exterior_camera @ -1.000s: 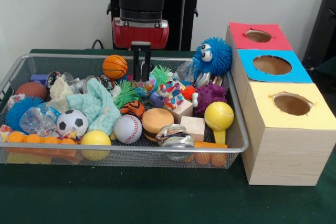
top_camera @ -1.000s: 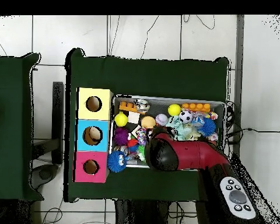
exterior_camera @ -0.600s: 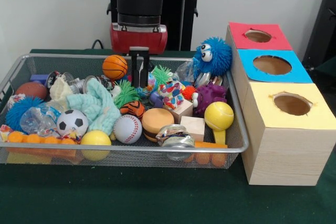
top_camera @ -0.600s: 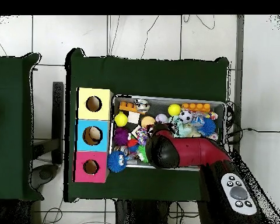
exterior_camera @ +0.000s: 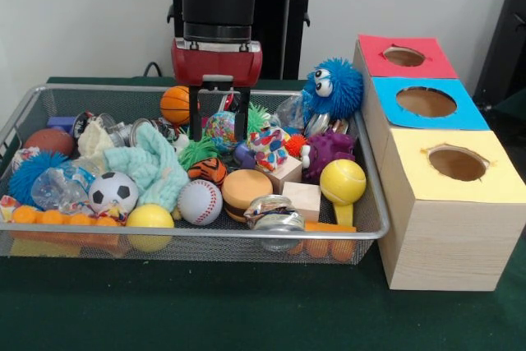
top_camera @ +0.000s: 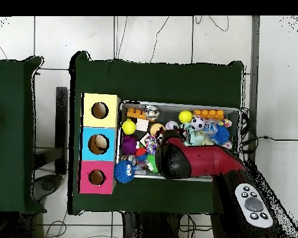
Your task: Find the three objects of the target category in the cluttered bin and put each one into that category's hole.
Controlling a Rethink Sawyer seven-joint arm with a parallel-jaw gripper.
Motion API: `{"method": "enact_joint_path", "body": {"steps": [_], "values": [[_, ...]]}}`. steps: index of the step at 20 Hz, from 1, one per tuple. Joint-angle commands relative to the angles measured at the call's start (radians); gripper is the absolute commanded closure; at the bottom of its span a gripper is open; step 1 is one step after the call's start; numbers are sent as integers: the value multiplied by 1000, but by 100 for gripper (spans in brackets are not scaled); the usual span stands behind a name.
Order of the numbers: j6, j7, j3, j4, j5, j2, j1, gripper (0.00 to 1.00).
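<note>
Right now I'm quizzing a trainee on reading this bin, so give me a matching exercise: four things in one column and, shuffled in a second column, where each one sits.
Things:
1. baseball
2. blue fuzzy creature
3. yellow ball
4. multicoloured ball

Places:
A. between the open fingers of the tool
B. against the bin's front rim, below the soccer ball
C. at the bin's back corner, next to the red-topped box
D. just left of the toy burger

Pairs: 1-D, 2-C, 3-B, 4-A

Orange basketball (exterior_camera: 178,103), black-and-white soccer ball (exterior_camera: 113,191), fuzzy blue creature (exterior_camera: 334,88), yellow ball (exterior_camera: 343,181).
</note>
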Motion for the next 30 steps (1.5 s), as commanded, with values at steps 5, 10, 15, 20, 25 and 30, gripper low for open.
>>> {"method": "enact_joint_path", "body": {"steps": [5,10,15,20,25,30], "values": [[-43,36,52,-36,-60,28,-12,0],[1,-2,36,-27,-87,86,-13,0],[-63,19,8,-50,-125,152,-3,0],[-77,31,-31,-53,-164,173,9,0],[-86,45,-44,-58,-191,181,7,0],[-77,38,-41,-66,-211,171,-3,0]]}}
